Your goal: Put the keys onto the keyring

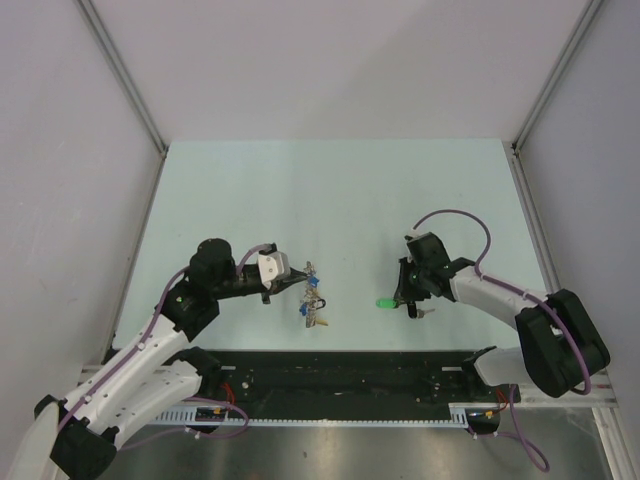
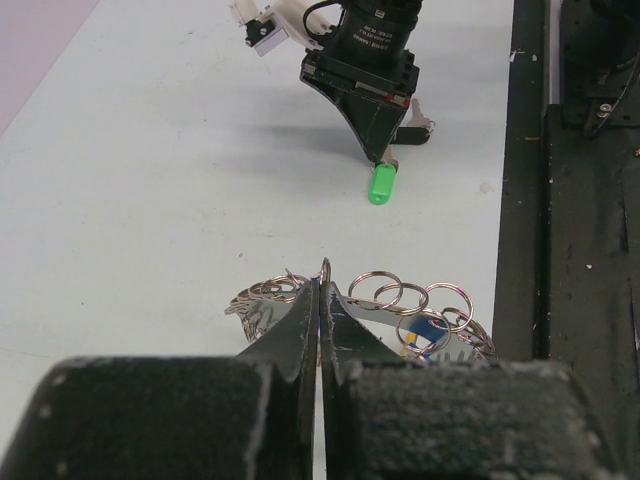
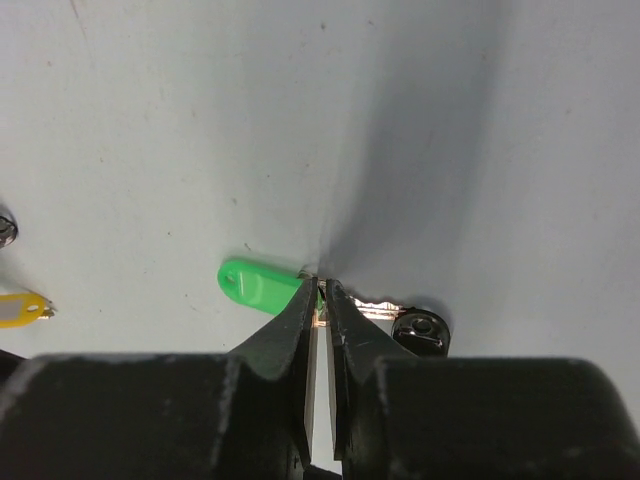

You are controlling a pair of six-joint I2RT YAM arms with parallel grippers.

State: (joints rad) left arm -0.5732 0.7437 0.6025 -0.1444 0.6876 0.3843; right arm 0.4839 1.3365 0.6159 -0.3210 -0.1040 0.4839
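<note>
Table: flat, matt, pale mint-green top.

Left of centre, toward the near edge: keyring, its small wire loops hanging from my shut left gripper, well above the surface. A blue-headed key and a yellow-headed key sit in the same cluster, touching or just beside the ring; which cannot be told.

Well apart to the right: green-headed key, flat on the top, head pointing left.

Just beside its metal end: small black round-headed piece, also flat on the top. Whether it is joined to the green-headed key cannot be told.
</note>
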